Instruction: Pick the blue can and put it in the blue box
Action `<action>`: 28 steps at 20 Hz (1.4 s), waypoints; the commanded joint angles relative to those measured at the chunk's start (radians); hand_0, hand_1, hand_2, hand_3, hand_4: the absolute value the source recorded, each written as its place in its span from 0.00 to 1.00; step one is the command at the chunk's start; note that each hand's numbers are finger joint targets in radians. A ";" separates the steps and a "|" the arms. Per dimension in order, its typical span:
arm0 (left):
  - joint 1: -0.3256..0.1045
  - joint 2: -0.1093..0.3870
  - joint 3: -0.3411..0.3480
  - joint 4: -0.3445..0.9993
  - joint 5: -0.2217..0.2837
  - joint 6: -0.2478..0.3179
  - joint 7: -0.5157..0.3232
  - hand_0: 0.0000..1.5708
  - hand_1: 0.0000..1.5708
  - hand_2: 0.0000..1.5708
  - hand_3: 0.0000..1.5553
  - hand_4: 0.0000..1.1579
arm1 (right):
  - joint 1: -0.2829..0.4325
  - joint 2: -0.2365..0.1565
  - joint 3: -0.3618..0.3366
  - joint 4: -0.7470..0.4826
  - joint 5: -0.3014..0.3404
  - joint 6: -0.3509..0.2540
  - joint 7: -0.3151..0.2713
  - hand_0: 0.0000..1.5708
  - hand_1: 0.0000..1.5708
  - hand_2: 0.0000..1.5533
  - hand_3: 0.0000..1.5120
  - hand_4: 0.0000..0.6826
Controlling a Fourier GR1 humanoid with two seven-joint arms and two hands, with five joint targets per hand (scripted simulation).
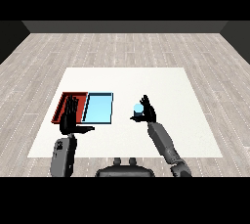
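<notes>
Right hand (145, 112) is open beside the blue can (138, 108), right of the blue tray (98, 107); left hand (70, 119) hangs flat-fingered over the red tray (62, 104).

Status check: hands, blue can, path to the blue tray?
Right hand open beside blue can, right of blue tray. Left hand open over red tray. Nothing between can and blue tray.

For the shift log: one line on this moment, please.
right hand: open beside blue can | left hand: open | light blue tray: no can
</notes>
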 commanded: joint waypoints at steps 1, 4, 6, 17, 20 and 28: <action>0.000 0.002 0.004 0.009 0.005 -0.010 -0.018 0.00 0.00 0.00 0.00 0.00 | 0.014 0.007 -0.035 0.001 0.039 0.038 0.020 0.00 0.00 0.00 0.00 0.00; -0.020 -0.008 -0.002 0.006 -0.003 0.016 0.009 0.00 0.00 0.00 0.00 0.00 | -0.077 0.007 0.016 0.078 -0.018 -0.133 -0.009 0.00 0.00 0.00 0.00 0.00; 0.017 0.000 -0.007 -0.044 -0.008 0.008 0.008 0.00 0.00 0.00 0.00 0.00 | -0.060 0.007 0.004 0.107 0.030 -0.262 -0.041 0.95 0.95 0.97 0.98 0.88; 0.038 0.018 0.008 -0.039 0.005 -0.023 0.004 0.00 0.00 0.00 0.00 0.00 | -0.174 0.007 0.007 0.203 0.085 -0.346 -0.007 0.95 0.95 0.95 0.95 0.92; 0.004 -0.012 -0.041 0.062 -0.068 0.000 -0.051 0.00 0.00 0.00 0.00 0.00 | -0.135 -0.005 0.016 0.025 0.145 -0.359 0.085 0.95 0.95 0.94 0.93 0.94; -0.049 -0.030 -0.098 0.057 -0.071 -0.003 0.056 0.00 0.00 0.00 0.00 0.00 | -0.103 -0.102 0.064 -0.188 0.250 -0.363 0.181 0.91 0.91 0.93 0.92 0.91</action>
